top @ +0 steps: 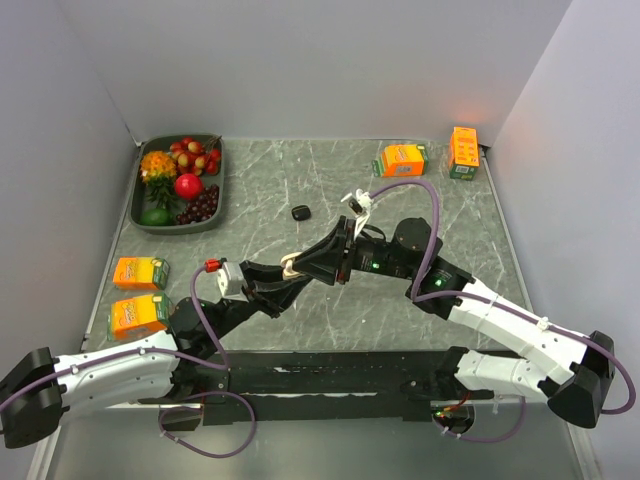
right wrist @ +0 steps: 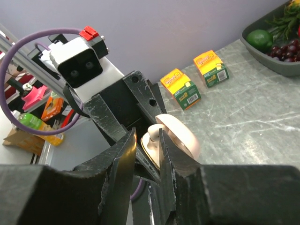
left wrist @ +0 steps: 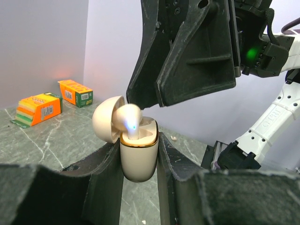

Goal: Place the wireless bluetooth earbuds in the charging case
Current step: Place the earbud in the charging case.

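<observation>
Our left tool [left wrist: 139, 143] clamps the open charging case [left wrist: 138, 164] upright over the bench [left wrist: 42, 136], one white earbud [left wrist: 130, 119] standing half-seated, long axis vertical, directly beneath our right tool [right wrist: 147, 140], fingers narrowly apart; whether gripping it, we cannot tell.

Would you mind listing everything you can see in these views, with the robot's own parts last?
Charging case: one, cream, lid open, held up off the surface.
Earbud: one, cream-white with a blue light, in the case's mouth.
Small item: one, black, mid-table; too small to identify.
Boxes: four, orange, two at the left edge, two far right.
Tray: one, dark grey, far left corner.
Fruit: several pieces, red, orange, green, purple, in the tray.
Table: one, grey marbled.
Left tool: one, black, shut on the case.
Right tool: one, black, directly over the case; grip unclear.
</observation>
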